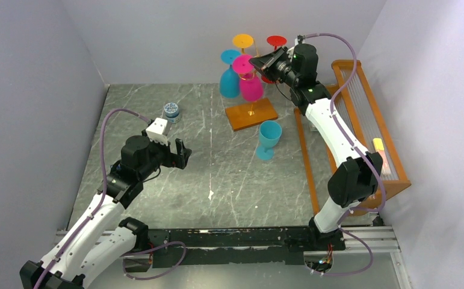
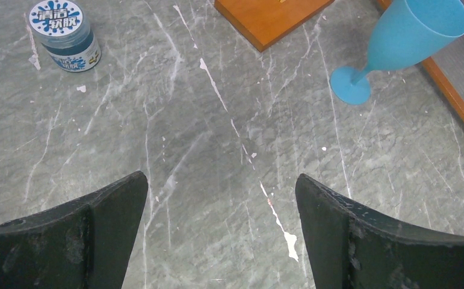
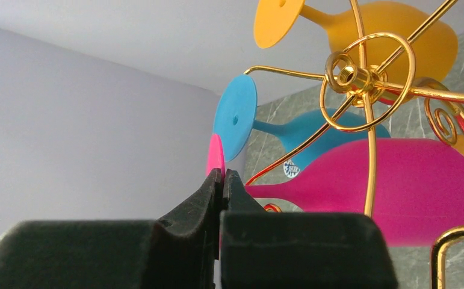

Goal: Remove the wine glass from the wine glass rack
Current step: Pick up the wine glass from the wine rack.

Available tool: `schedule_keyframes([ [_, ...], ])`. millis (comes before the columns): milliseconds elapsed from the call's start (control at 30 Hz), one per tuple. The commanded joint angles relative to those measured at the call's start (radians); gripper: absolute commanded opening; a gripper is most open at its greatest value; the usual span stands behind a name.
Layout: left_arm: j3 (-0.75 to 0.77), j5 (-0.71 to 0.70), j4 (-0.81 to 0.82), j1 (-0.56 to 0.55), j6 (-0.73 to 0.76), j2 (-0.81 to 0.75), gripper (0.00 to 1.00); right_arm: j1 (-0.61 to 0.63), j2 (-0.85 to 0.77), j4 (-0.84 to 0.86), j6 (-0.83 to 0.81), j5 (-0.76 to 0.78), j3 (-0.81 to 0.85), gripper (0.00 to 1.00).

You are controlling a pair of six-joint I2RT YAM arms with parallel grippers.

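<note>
The gold wire wine glass rack (image 3: 361, 84) stands on its brown wooden base (image 1: 251, 113) at the back of the table. Pink (image 1: 251, 84), blue (image 1: 229, 81), yellow (image 1: 242, 41) and red (image 1: 276, 41) wine glasses hang upside down on it. My right gripper (image 1: 259, 62) is shut on the round foot (image 3: 215, 155) of the pink glass (image 3: 392, 186), up at the rack. My left gripper (image 1: 181, 154) is open and empty, well above the table's left middle; in its wrist view the fingertips (image 2: 127, 192) stand wide apart.
A light blue wine glass (image 1: 268, 138) stands upright on the table in front of the base, also in the left wrist view (image 2: 398, 42). A small blue-lidded jar (image 1: 170, 111) sits at the back left. An orange wooden frame (image 1: 368, 108) with clear rods lies along the right.
</note>
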Motion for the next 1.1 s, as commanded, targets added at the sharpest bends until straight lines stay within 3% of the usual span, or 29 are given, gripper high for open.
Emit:
schedule_keyframes([
  [0, 0.014, 0.032, 0.028, 0.003, 0.004, 0.002, 0.97, -0.007, -0.008, -0.007, -0.02, 0.038, 0.022, 0.0],
  [1067, 0.013, 0.047, 0.029, 0.003, 0.001, 0.006, 0.97, -0.013, -0.18, -0.026, -0.071, 0.121, -0.098, 0.0],
])
